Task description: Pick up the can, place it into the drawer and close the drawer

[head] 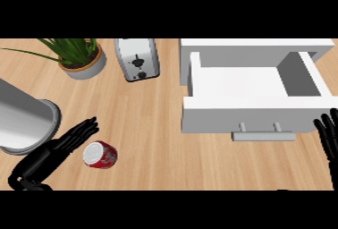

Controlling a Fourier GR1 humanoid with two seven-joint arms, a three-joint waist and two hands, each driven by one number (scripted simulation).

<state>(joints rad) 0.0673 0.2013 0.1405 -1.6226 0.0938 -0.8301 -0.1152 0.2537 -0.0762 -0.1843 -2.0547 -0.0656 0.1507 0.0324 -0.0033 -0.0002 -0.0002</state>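
A red can [101, 155] with a silver top stands upright on the wooden counter at the lower left. My left hand [58, 150] is just left of it, fingers straight and pointing up and right, close to the can but not curled round it. The white drawer [254, 112] stands pulled open at the right, its inside bare, a grey handle [263, 134] on its front. My right hand [327, 138] shows at the right edge beside the drawer front, open, fingers up.
A large metal pot [23, 120] stands at the left edge, next to my left forearm. A potted plant [79, 56] and a silver toaster [137, 59] stand at the back. Bare wood lies between the can and the drawer.
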